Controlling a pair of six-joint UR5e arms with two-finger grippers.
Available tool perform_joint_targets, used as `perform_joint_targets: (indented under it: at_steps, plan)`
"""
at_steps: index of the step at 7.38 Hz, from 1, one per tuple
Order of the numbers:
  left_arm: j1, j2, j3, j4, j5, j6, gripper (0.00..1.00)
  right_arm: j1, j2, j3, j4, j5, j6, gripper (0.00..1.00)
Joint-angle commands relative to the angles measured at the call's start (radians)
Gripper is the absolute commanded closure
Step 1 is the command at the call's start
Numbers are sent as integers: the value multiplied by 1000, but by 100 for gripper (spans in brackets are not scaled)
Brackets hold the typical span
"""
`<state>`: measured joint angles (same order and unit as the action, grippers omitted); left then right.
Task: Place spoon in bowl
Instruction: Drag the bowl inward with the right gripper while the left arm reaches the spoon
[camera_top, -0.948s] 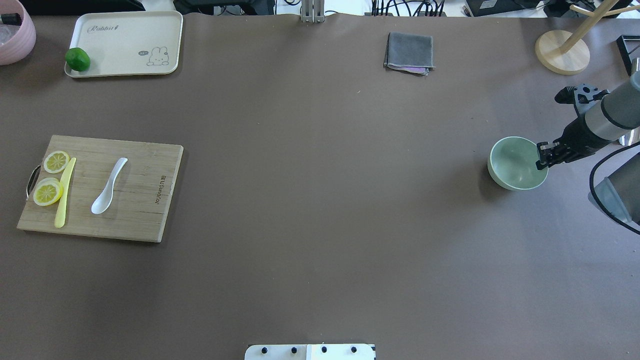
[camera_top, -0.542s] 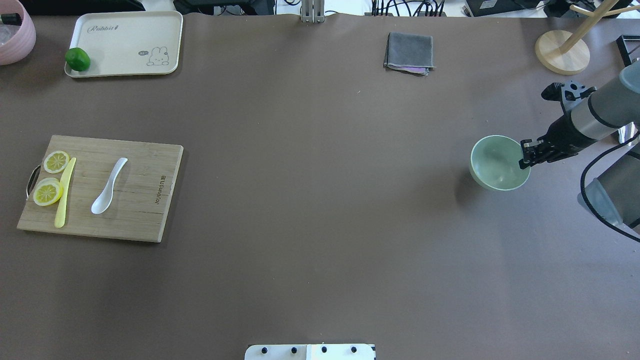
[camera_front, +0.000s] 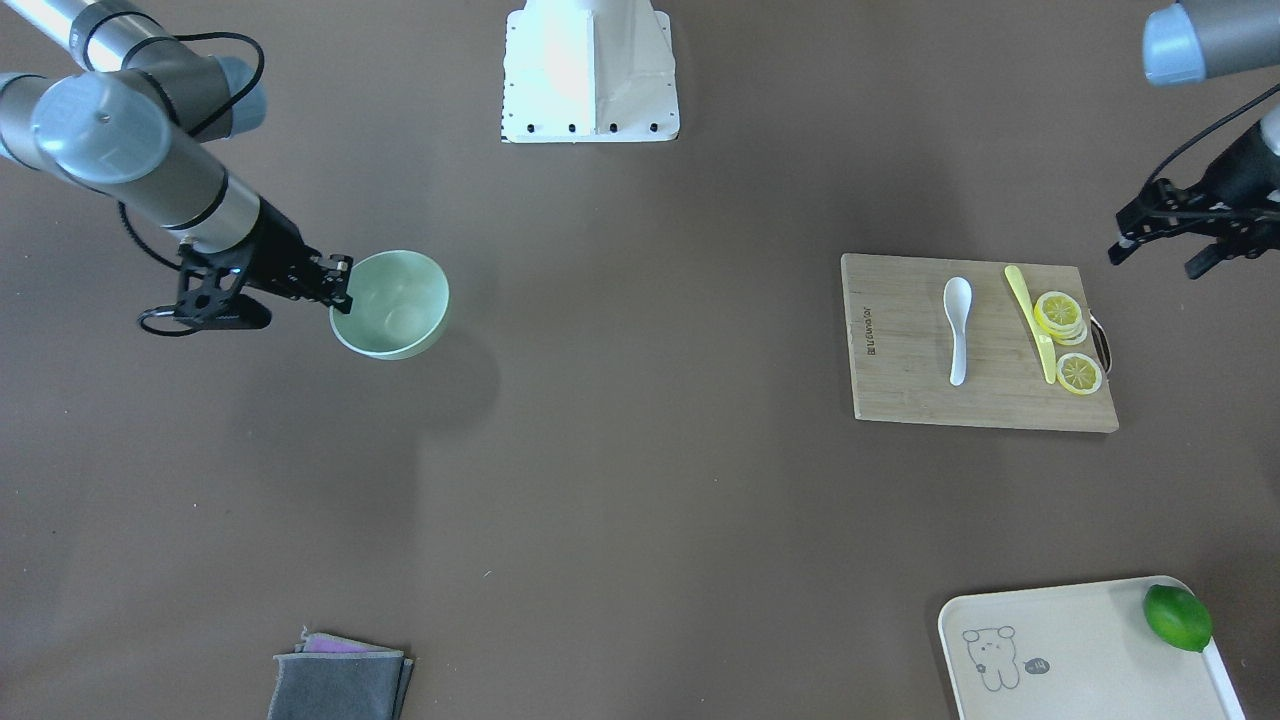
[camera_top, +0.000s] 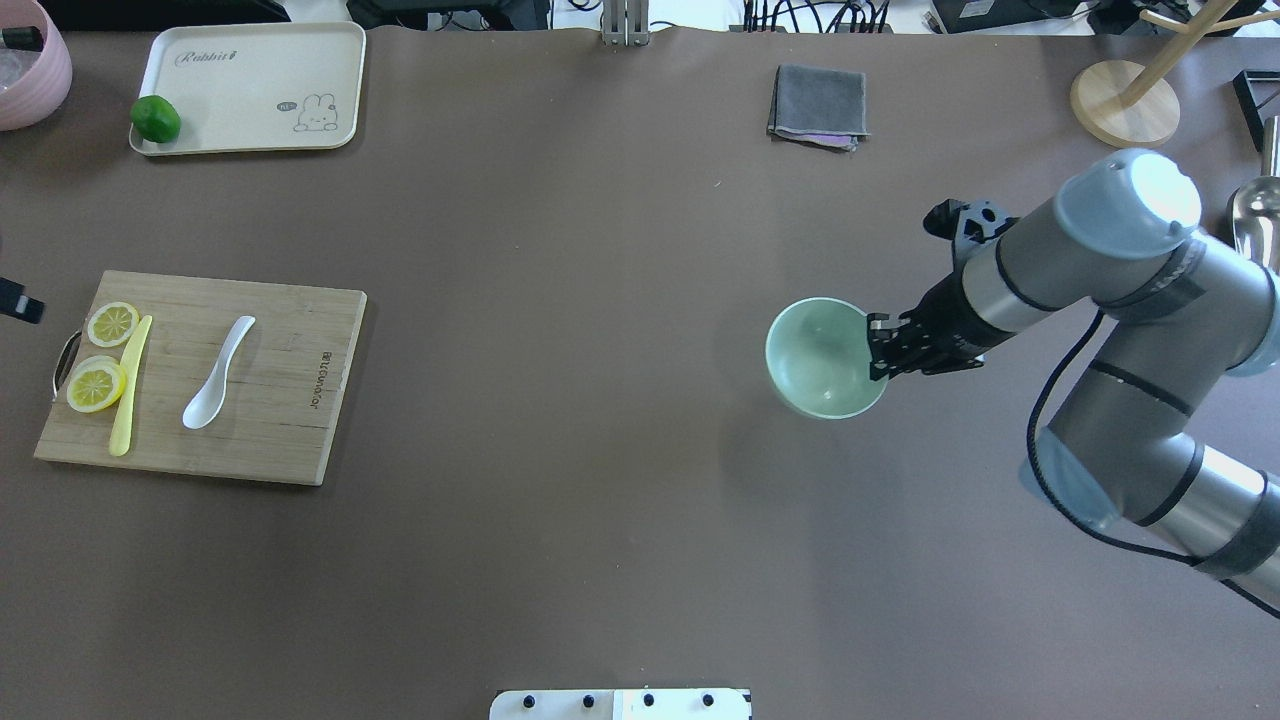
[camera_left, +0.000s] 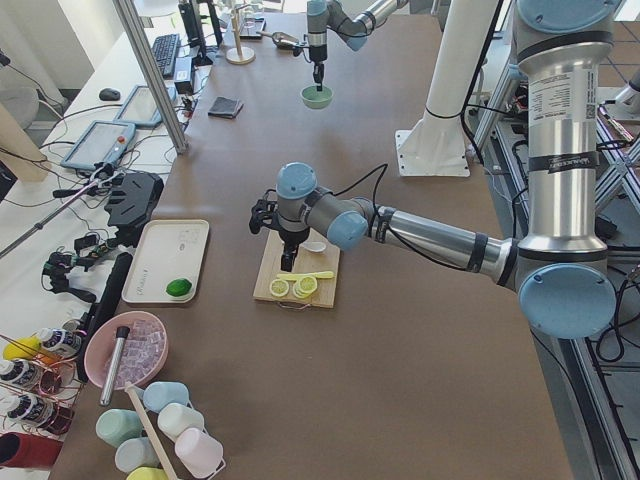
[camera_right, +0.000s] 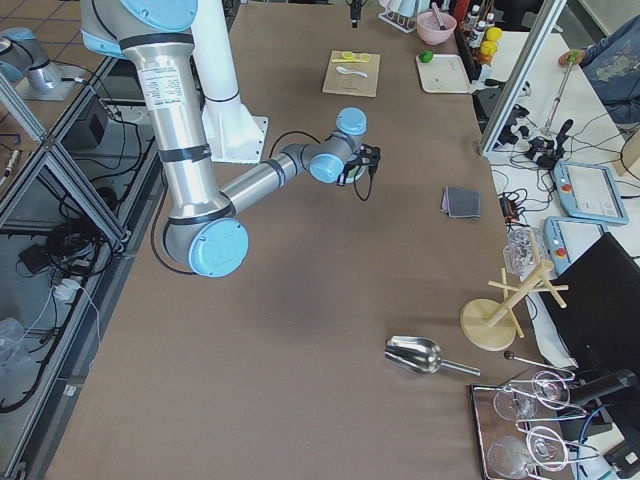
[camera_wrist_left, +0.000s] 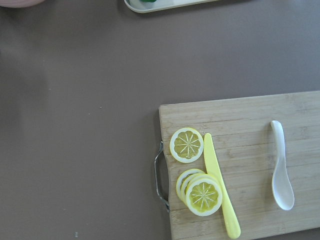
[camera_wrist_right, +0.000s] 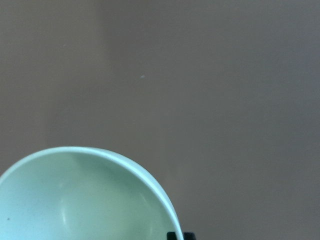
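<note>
The wooden cutting board (camera_top: 270, 400) lies flat on the brown tabletop (camera_top: 600, 500) and serves as the anchor here. The spoon (camera_top: 215, 375) rests on that board, about midway across it, scoop up, with the scoop nearer the board's robot-side edge and the handle angled towards its far edge. On the same board, towards its metal-handle end, a slim yellow knife (camera_top: 128, 385) lies roughly alongside the spoon but clear of it, and lemon slices (camera_top: 95, 383) sit against the knife on its outer side, some of them overlapping.

The bowl (camera_top: 820, 360) is well away from the board, off past the board's plain end. It is empty and upright. The right pincer (camera_top: 880, 350) is clenched on its rim, on the side turned away from the board, one finger inside the wall and one outside. The bowl is carried clear of the tabletop, its shadow falling apart from it.

The left pincer (camera_front: 1155, 255) hovers above the tabletop just beyond the board's metal-handle end, fingers spread and gripping nothing. Its wrist camera looks straight down on the board, spoon and knife.

Beyond the board's far edge stands a cream tray (camera_top: 250, 90) with a green lime (camera_top: 155, 118) on one corner
</note>
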<state>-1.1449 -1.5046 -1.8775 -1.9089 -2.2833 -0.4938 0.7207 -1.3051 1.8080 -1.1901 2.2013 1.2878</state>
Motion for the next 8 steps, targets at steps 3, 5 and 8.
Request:
perform_joint_targets:
  at_steps: [3,5,8]
  plan:
    - [221,-161,138,-32,111,-49,15,-239,167,-42,-5,-193,165,100]
    - [244,-210,184,-30,111,-49,20,-273,220,-88,-3,-219,225,100]
    - [261,-250,231,-32,111,-48,34,-284,233,-90,-3,-227,225,100]
